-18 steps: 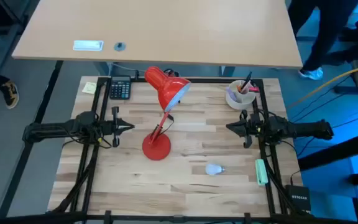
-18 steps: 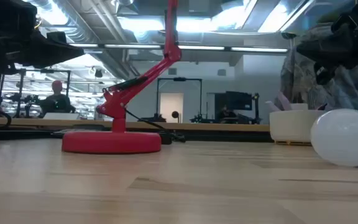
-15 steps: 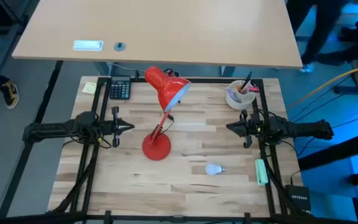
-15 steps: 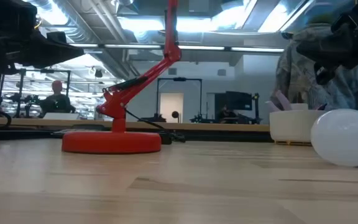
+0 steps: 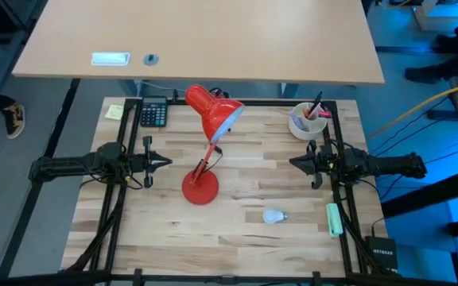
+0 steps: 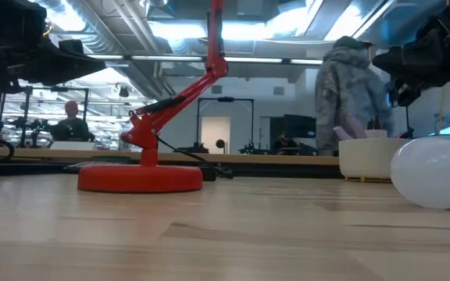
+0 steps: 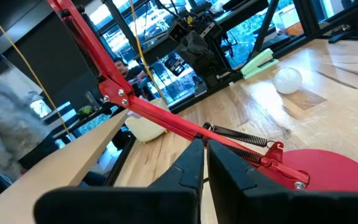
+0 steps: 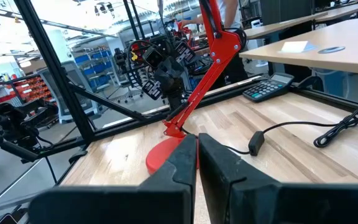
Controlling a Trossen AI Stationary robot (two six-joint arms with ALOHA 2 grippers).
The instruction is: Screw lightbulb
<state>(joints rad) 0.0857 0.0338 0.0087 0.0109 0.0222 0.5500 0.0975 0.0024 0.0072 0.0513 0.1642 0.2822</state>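
The left end effector (image 5: 165,164) is hovering above the left part of the desk (image 5: 245,238), its fingers pressed together and gripping nothing. The right end effector (image 5: 294,163) is hanging over the right part in the same way, fingers together and empty, pointing inward toward the middle. Both are sitting well apart from the task's things.

Between them the red lamp (image 5: 201,188) is standing on its round base near the middle of the desk, its jointed arm leaning up toward the far edge, where the shade (image 5: 213,111) is tilting (its white inside is facing the right side). A black cord (image 8: 303,134) is trailing across the boards behind it.

The lightbulb (image 5: 273,216) is lying on its side on the bare wood, nearer the front edge and to the right of the lamp base, apart from it. A green stapler (image 5: 334,219) is lying by the right edge, near the bulb but not touching it. A white cup (image 5: 305,121) holding pens is sitting at the far right corner, and a calculator (image 5: 153,113) and a yellow sticky note (image 5: 114,111) are resting toward the far left corner.

In the room beyond, a person (image 6: 350,97) in a grey hooded top is standing.
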